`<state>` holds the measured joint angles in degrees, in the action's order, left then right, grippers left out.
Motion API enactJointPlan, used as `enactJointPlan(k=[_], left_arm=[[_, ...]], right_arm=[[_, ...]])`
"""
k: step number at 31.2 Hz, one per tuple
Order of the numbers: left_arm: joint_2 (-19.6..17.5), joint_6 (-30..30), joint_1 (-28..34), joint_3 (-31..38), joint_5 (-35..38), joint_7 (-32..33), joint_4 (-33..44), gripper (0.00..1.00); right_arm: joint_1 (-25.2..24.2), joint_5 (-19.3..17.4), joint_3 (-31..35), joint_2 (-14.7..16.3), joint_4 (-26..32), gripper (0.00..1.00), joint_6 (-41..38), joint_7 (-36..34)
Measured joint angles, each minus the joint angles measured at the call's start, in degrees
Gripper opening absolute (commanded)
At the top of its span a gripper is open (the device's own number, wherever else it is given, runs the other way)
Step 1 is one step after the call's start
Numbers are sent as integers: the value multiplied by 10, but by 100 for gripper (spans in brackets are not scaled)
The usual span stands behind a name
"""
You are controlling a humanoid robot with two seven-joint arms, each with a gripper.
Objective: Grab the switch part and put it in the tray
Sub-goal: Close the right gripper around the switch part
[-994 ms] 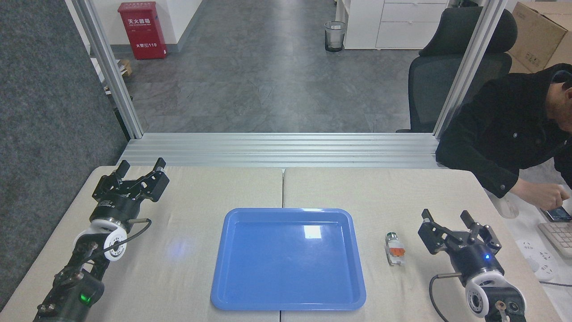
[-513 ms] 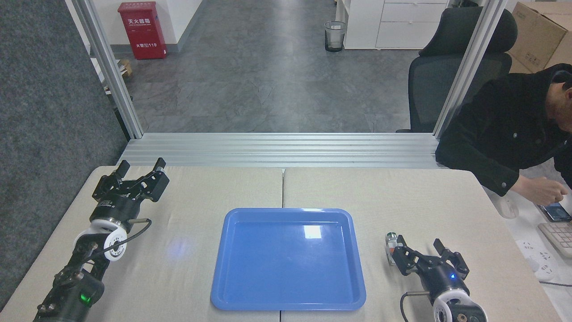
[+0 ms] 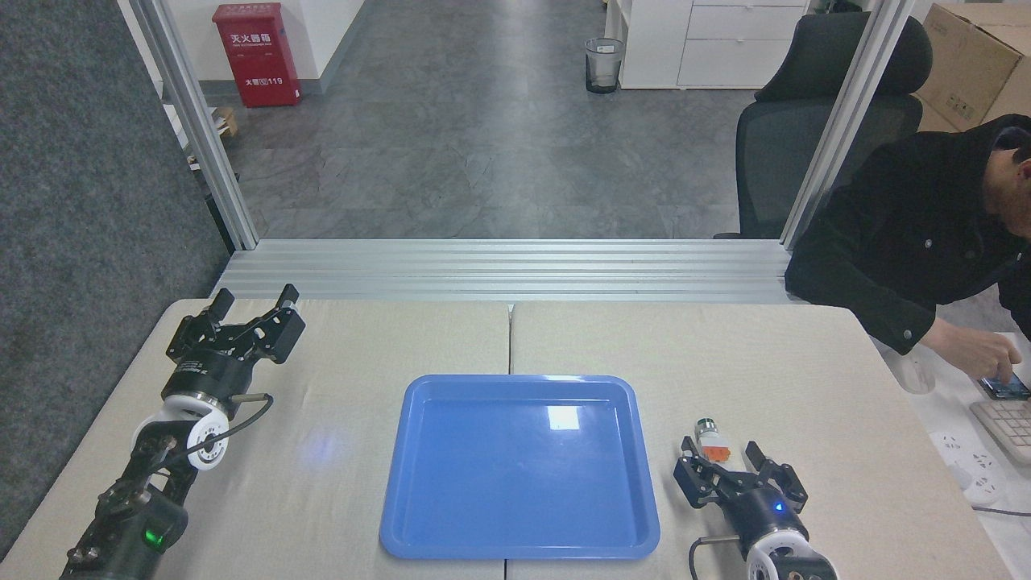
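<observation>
The switch part lies on the table right of the blue tray, its green and silver cap pointing away from me; its near end is hidden behind my right gripper. That right gripper is open, one finger on each side of the part's near end, nothing clamped. The tray holds nothing. At the table's far left my left gripper hangs open, well away from both the tray and the part.
A person in a black jacket leans in at the far right, hand on a phone beside a keyboard. A seam splits the two beige tabletops. An aluminium rail borders the far edge.
My right gripper has moved left and toward me, from right of the switch part to straddling its near end. The part, tray and left arm have not moved. The person's hand shifted slightly.
</observation>
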<state>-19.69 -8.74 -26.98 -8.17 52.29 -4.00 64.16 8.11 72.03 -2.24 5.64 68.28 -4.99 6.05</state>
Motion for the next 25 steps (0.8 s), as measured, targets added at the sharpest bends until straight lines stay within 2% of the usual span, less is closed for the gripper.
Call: enactJointPlan(k=[4, 5, 7, 10, 16, 19, 25], left_arm=[[0, 0, 0, 0, 0, 0, 0, 100], [0, 0, 0, 0, 0, 0, 0, 100], [0, 0, 0, 0, 0, 0, 0, 100], [0, 0, 0, 0, 0, 0, 0, 100], [0, 0, 0, 0, 0, 0, 0, 100], [0, 0, 0, 0, 0, 0, 0, 100], [0, 0, 0, 0, 0, 0, 0, 100]], right_arm=[[6, 1, -5, -3, -6, 88, 0, 0], [7, 2, -6, -4, -7, 83, 0, 0], [9, 6, -8, -5, -9, 66, 0, 1], [11, 20, -12, -6, -12, 45, 0, 2], [11, 46, -18, -9, -17, 12, -2, 7], [11, 54, -20, -9, -19, 1, -2, 12], [11, 61, -22, -11, -21, 0, -2, 15]])
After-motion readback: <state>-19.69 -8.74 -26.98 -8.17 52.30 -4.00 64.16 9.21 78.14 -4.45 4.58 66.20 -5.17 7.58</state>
